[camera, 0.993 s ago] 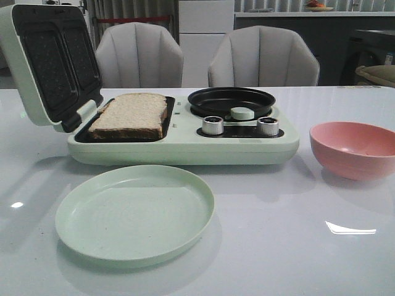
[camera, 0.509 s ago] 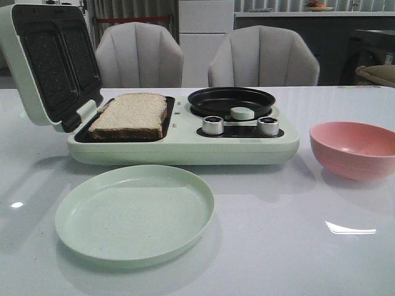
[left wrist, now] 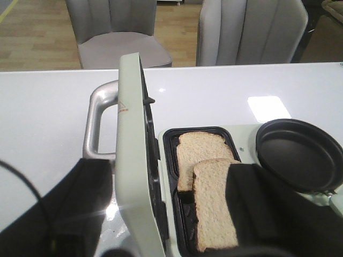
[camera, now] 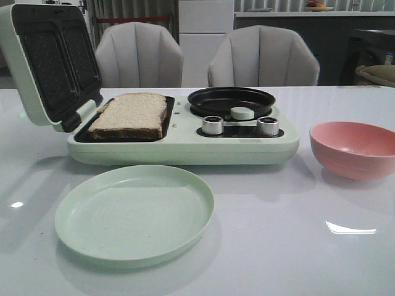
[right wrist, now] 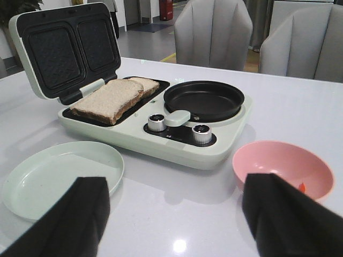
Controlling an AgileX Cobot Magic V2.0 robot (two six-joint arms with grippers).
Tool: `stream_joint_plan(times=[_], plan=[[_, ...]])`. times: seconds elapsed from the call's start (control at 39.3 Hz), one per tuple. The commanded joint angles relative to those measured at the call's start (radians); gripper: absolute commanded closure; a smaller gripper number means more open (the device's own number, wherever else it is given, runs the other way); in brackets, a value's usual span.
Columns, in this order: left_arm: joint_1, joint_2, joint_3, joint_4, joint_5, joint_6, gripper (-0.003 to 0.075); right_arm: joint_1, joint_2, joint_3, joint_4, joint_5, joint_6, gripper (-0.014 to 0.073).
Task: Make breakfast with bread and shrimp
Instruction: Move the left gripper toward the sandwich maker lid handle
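Two slices of bread lie in the open sandwich maker's left tray (camera: 80, 137). One slice (left wrist: 201, 152) lies flat and the other (left wrist: 213, 206) overlaps it; the front view shows them as one stack (camera: 133, 114). A small orange bit of the shrimp (right wrist: 302, 186) peeks out in the pink bowl (right wrist: 278, 160), mostly hidden by a finger. My left gripper (left wrist: 169, 171) hovers open above the raised lid (left wrist: 134, 160) and the bread. My right gripper (right wrist: 177, 184) is open and empty over the table, between the green plate and the bowl. Neither gripper shows in the front view.
The empty green plate (camera: 134, 213) sits in front of the sandwich maker, with the pink bowl (camera: 355, 148) to its right. A black round pan (camera: 231, 100), a pale green knob (camera: 242, 113) and two metal dials occupy the maker's right half. Two grey chairs stand behind the table.
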Motion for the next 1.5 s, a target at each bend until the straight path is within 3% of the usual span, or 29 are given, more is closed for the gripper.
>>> stream_joint_plan(times=[0.0,0.18,0.33,0.71,0.92,1.17,1.48], plan=[[0.042,0.009,-0.065,-0.041,-0.048,-0.013,0.0228,-0.002,0.008,-0.024,-0.002,-0.086,-0.003,-0.0017],[0.171,0.039,-0.097,-0.105,-0.024,-0.013,0.0228,-0.002,0.008,-0.024,-0.002,-0.086,-0.003,-0.0017],[0.270,0.083,-0.138,-0.201,0.032,0.073,0.0228,-0.002,0.008,-0.024,-0.002,-0.086,-0.003,-0.0017],[0.503,0.233,-0.224,-0.947,0.138,0.548,0.0229,-0.002,0.008,-0.024,-0.002,-0.086,-0.003,-0.0017],[0.544,0.313,-0.240,-1.175,0.208,0.703,0.0228,-0.002,0.008,-0.024,-0.002,-0.086,-0.003,-0.0017],[0.544,0.391,-0.241,-1.207,0.191,0.706,0.0229,-0.002,0.008,-0.024,-0.002,-0.086,-0.003,-0.0017],[0.544,0.478,-0.241,-1.373,0.204,0.812,0.0256,-0.002,0.008,-0.024,-0.002,-0.086,-0.003,-0.0017]])
